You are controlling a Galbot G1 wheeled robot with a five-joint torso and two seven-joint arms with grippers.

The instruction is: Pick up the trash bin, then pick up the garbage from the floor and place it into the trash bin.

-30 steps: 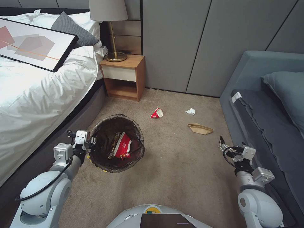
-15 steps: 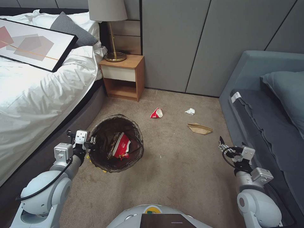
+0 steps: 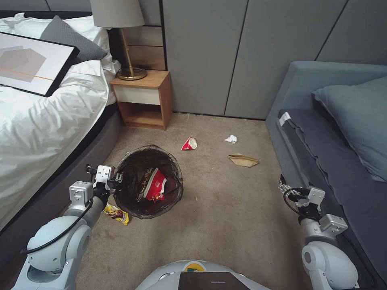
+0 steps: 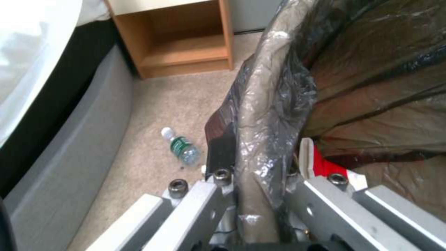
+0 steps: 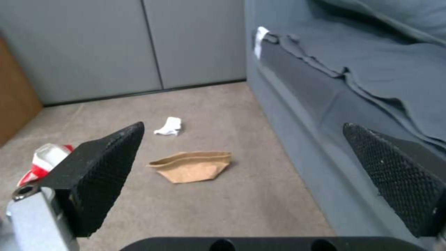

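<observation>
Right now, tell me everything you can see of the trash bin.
The trash bin is a small round bucket lined with a thin, dark, glossy bag folded over its rim. The left tool is clamped on its rim on the side facing the bed. Inside lie a red-and-white wrapper and other crumpled litter. A colourful snack wrapper lies on the carpet by its base.

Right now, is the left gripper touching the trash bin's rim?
Touching. The left wrist view shows the left gripper closed on the bag-covered rim of the trash bin, one finger on each side.
</observation>
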